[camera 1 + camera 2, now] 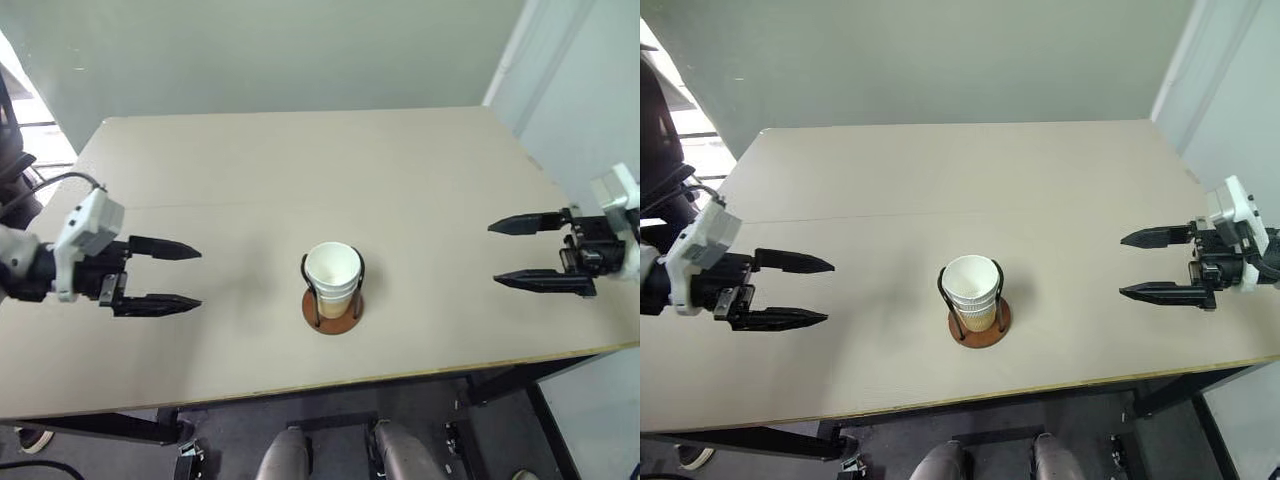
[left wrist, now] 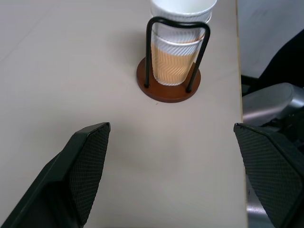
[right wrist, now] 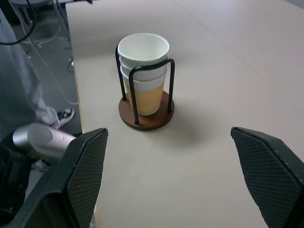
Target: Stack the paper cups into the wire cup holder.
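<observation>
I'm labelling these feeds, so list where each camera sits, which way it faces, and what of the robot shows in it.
Left eye view: on the head, looking forward and down over the table; the open left gripper and open right gripper show.
Right eye view: beside it, same scene.
Left wrist view: looks along its own fingers toward the wire cup holder.
Right wrist view: looks from the opposite side along its own fingers.
All share the paper cups stacked in the holder.
</observation>
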{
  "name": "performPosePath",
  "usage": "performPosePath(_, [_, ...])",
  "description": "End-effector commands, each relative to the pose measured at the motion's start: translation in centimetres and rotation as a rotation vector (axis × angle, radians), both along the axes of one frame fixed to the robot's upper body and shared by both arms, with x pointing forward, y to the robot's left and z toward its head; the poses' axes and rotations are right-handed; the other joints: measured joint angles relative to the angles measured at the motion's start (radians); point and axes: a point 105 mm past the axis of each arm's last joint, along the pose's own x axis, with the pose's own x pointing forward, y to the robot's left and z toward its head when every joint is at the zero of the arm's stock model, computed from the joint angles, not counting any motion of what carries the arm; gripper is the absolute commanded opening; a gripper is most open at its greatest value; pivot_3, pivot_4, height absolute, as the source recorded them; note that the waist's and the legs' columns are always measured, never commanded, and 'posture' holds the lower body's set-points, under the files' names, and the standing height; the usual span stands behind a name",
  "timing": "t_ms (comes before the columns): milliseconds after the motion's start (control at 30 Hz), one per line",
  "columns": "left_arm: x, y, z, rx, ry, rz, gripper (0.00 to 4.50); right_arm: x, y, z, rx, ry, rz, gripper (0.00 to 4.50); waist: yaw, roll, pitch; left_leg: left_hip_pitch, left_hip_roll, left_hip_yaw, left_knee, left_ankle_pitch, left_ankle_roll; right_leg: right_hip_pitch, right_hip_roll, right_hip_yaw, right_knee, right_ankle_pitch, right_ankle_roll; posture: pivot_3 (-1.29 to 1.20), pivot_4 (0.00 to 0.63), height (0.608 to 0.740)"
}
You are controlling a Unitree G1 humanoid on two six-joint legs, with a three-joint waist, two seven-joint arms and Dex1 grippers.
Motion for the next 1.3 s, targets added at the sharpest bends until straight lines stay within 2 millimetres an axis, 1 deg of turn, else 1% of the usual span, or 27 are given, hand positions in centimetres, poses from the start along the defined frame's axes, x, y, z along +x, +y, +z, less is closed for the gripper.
performPosePath(33, [-0.6, -0.2, 1.2, -0.013, -0.053, 0.018, 4.46, -0.1, 0.2, 0.7, -0.008, -0.026, 0.028, 4.23, -0.002, 0.000, 0.000, 0.001, 0.000, 0.000, 0.000, 0.000, 0.000, 0.000, 0.000, 0.000, 0.000, 0.000, -0.001, 0.00, 0.150, 0.740])
performPosePath(133, [-0.9, -0.3, 1.2, -0.024, -0.061, 0.034, 4.46, 0.0, 0.2, 0.7, -0.004, -0.028, 0.032, 4.23, -0.005, 0.000, 0.000, 0.002, 0.000, 0.000, 0.000, 0.000, 0.000, 0.001, 0.000, 0.001, 0.002, 0.001, -0.003, 0.00, 0.150, 0.740])
performPosePath(400, [-1.8, -0.7, 0.6, -0.045, -0.083, 0.071, 4.46, 1.3, 0.4, 0.9, -0.002, -0.029, 0.047, 4.23, -0.013, 0.000, 0.000, 0.002, 0.000, 0.000, 0.000, 0.000, -0.001, 0.000, 0.000, 0.001, 0.001, 0.001, -0.004, 0.00, 0.150, 0.740])
performPosePath(633, [-2.0, -0.7, 0.7, -0.041, -0.096, 0.092, 4.46, 2.0, 0.3, 0.8, 0.000, -0.034, 0.050, 4.23, -0.013, 0.000, 0.000, 0.002, 0.000, 0.000, -0.001, 0.000, -0.001, 0.000, 0.000, 0.001, 0.000, 0.001, -0.004, 0.00, 0.150, 0.740])
performPosePath(1167, [-1.7, -0.6, 0.6, -0.022, -0.103, 0.099, 4.46, 2.1, 0.0, 1.0, -0.005, -0.044, 0.030, 4.23, -0.013, 0.000, 0.000, 0.002, 0.000, 0.000, -0.002, -0.001, -0.002, 0.000, 0.000, 0.001, -0.002, 0.001, -0.004, 0.00, 0.150, 0.740])
performPosePath(1300, [-1.6, -0.7, 0.6, -0.021, -0.106, 0.099, 4.46, 2.1, -0.2, 1.0, 0.000, -0.022, 0.018, 4.23, -0.013, 0.000, 0.000, 0.001, 0.000, 0.000, -0.002, -0.001, -0.002, 0.000, 0.000, 0.001, -0.002, 0.001, -0.005, 0.00, 0.150, 0.740])
